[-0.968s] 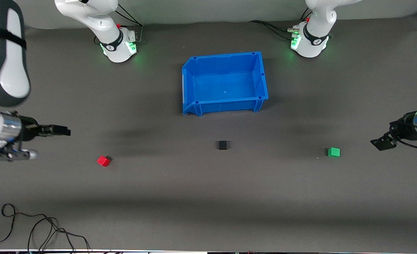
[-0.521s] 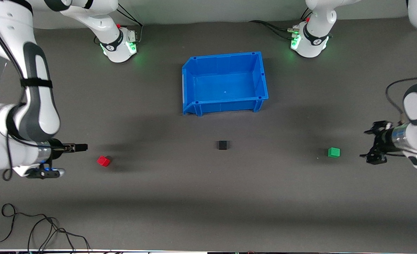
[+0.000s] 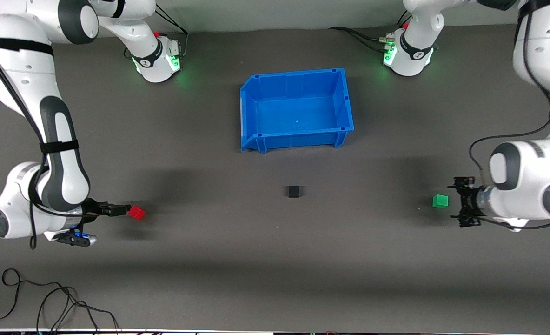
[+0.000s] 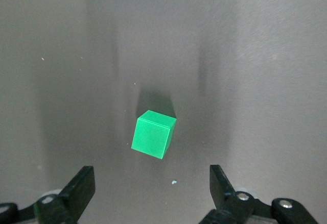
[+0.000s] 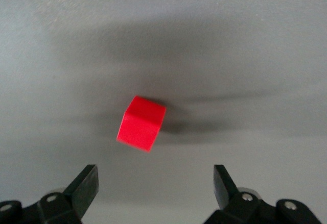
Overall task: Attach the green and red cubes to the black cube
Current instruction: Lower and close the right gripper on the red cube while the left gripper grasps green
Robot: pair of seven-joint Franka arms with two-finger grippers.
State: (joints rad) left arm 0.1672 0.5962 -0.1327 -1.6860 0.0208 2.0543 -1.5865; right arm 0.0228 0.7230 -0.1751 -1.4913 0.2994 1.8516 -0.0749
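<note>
Front view: on the table (image 3: pixel 275 279) the blue bin (image 3: pixel 251 111) stands toward the base edge, the black cube (image 3: pixel 294 191) mid-table. The right gripper (image 3: pixel 125 210) gapes empty at the red cube (image 3: pixel 136 212), the left gripper (image 3: pixel 460 208) likewise beside the green cube (image 3: pixel 440 201). Approach step; next, straddle and close.

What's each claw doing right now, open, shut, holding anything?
Left claw: open, holding nothing, beside the green cube.
Right claw: open, holding nothing, beside the red cube.
</note>
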